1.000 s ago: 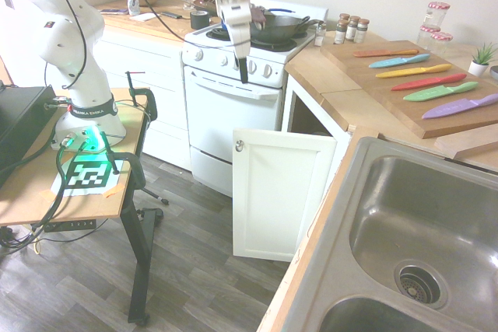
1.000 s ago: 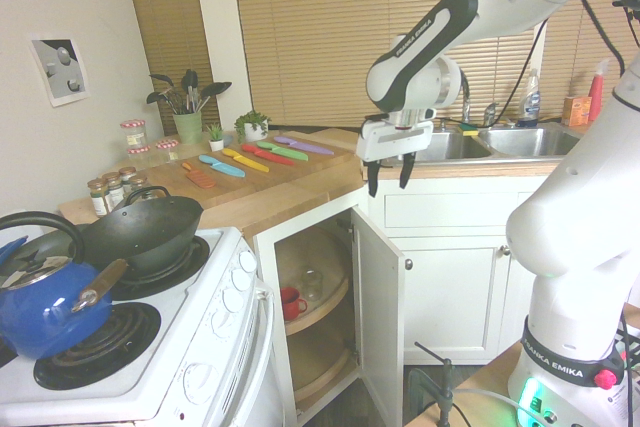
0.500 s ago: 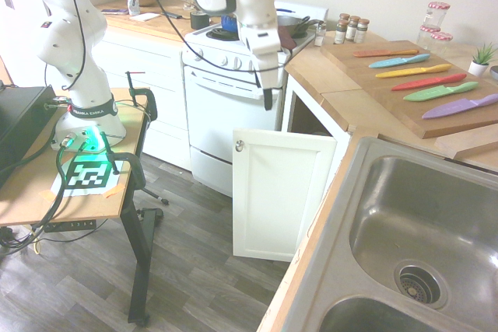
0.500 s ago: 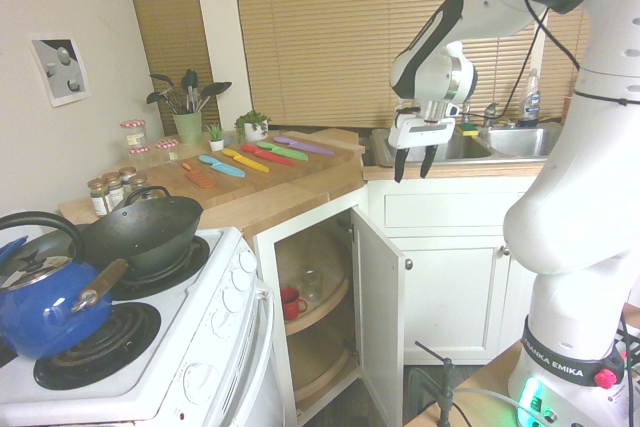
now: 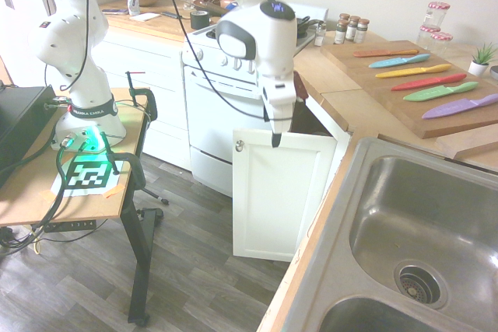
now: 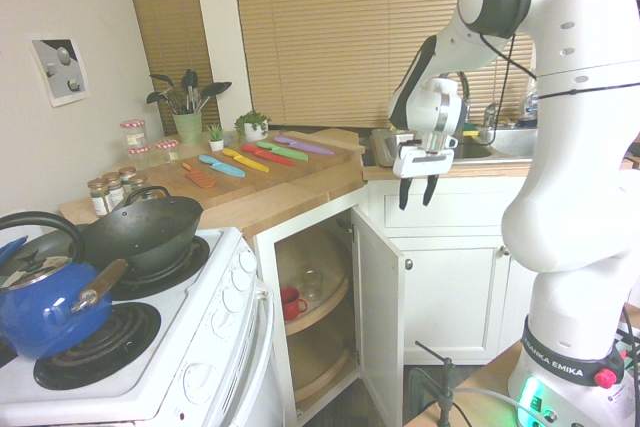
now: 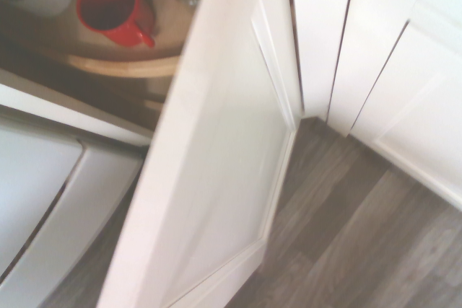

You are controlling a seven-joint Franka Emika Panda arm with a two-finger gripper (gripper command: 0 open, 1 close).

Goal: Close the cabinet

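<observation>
The cabinet (image 5: pixel 278 196) sits at centre frame in the first exterior view, its tall white recessed-panel door swung wide open, with a small round silver knob (image 5: pixel 240 145) at its upper left corner. The door is flat, matte and painted, hinged beside the wood-topped surface (image 5: pixel 342 95). In the second exterior view the door (image 6: pixel 380 317) stands edge-on at lower centre, exposing curved wooden shelves (image 6: pixel 318 309) holding a red mug (image 6: pixel 291 302) and a clear glass; deeper contents are too dim to make out. The wrist view shows the door's panel (image 7: pixel 224 171) blurred, above grey wood-grain flooring (image 7: pixel 361 236). The gripper (image 6: pixel 418 190) hovers just above the door's top edge, its dark fingers (image 6: pixel 430 188) released, parted, touching nothing.
</observation>
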